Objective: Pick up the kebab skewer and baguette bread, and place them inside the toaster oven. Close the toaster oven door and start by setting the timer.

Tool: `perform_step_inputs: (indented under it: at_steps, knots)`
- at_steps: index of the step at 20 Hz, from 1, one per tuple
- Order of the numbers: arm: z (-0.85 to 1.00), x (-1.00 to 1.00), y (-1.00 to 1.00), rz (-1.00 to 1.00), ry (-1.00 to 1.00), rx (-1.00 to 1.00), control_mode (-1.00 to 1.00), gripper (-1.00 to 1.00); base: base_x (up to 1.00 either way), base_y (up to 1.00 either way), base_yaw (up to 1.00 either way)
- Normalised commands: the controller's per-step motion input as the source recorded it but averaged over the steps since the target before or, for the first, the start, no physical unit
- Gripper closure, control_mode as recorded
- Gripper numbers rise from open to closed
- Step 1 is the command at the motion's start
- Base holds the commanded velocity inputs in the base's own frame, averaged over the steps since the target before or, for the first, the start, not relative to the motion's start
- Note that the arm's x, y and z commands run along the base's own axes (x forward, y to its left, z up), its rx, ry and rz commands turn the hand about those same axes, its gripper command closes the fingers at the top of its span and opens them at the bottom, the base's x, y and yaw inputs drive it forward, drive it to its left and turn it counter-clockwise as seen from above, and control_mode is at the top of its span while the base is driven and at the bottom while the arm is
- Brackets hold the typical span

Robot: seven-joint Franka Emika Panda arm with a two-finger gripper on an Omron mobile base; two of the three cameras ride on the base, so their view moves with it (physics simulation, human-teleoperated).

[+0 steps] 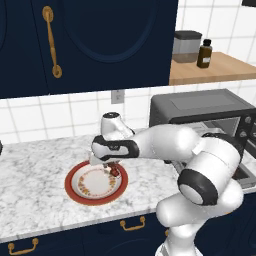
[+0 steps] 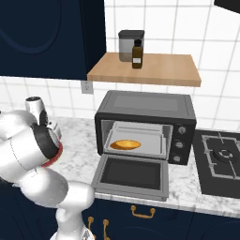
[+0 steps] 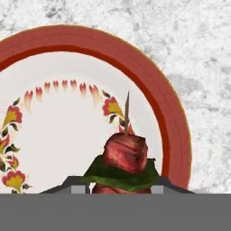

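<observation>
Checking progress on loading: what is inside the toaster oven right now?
Through the open toaster oven door, the baguette bread lies on the tray inside the toaster oven. No skewer is there; the kebab skewer is over the plate. The cavity's back corners are shadowed.

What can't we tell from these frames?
- Grip on the kebab skewer: in the hand view the gripper body hides its lower part between the end effector fingertips; contact unclear.
- Left base view: the arm covers most of the toaster oven opening, hiding the baguette bread.
- Right base view: the arm hides most of the plate.
</observation>
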Motion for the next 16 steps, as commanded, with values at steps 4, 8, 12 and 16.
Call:
perform_step_inputs:
  at_steps: [4, 8, 12, 16]
  knots:
    - [0.75, -0.41, -0.64, -0.12, 0.0, 0.07, -1.0, 1.0, 0.0, 0.0, 0.0]
    - [0.72, -0.26, -0.86, -0.2, 0.0, 0.11, -1.0, 1.0, 0.0, 0.0, 0.0]
    - [0.4, -0.21, -0.68, -0.33, 0.0, 0.05, -1.0, 1.0, 0.0, 0.0, 0.0]
    - [0.4, -0.27, -0.76, -0.41, 0.0, 0.05, -1.0, 1.0, 0.0, 0.0, 0.0]
